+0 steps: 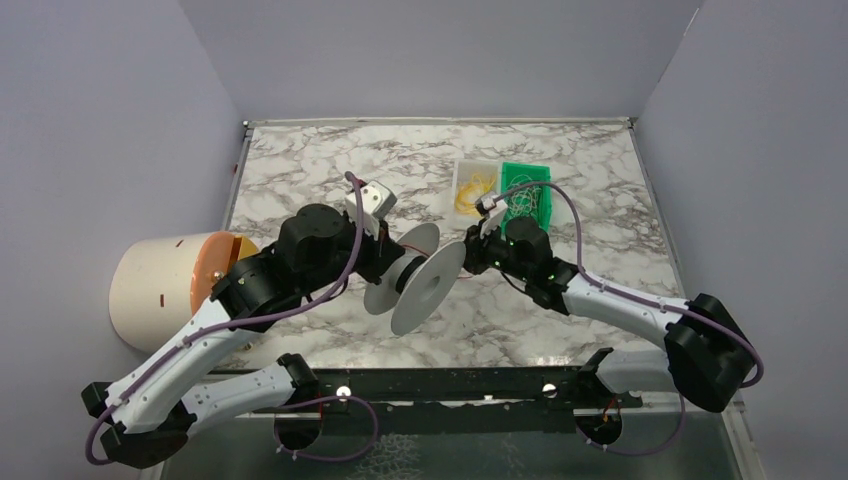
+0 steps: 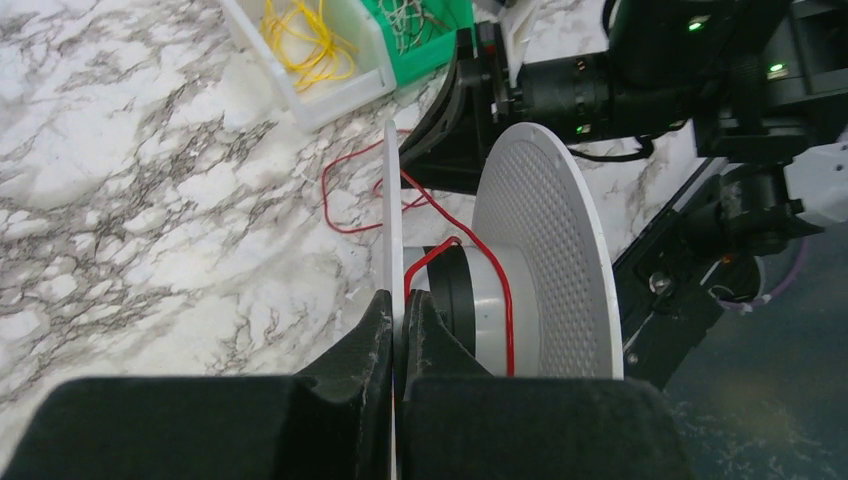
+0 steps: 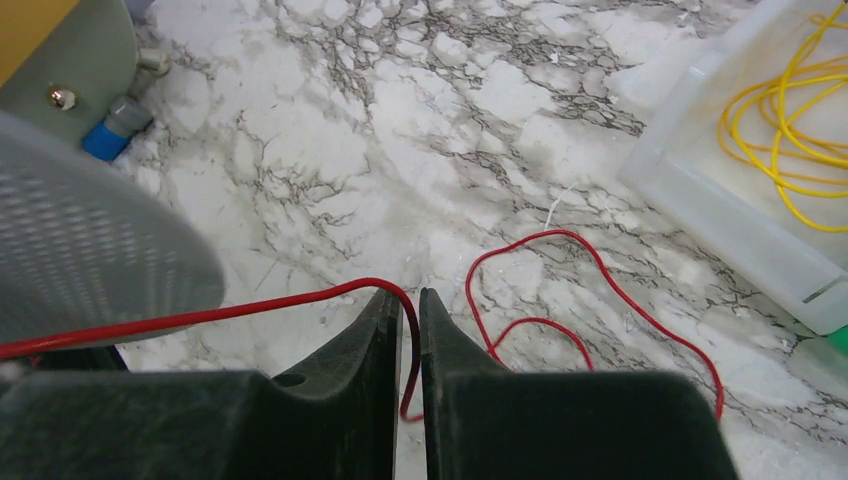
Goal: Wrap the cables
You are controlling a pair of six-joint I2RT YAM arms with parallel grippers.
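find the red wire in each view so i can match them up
top external: red wire faint at centre, by the spool
left wrist: red wire at centre, across the spool hub
right wrist: red wire mid-frame, entering the right pincer, looping right
shared landmark: the yellow-wire bin

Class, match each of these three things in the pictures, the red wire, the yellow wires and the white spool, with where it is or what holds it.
1. red wire
2. yellow wires
3. white spool

A. lying in the pale bin
B. flange pinched by the left end effector
C. passing through the right end effector

Pairs: 1-C, 2-A, 3-B.
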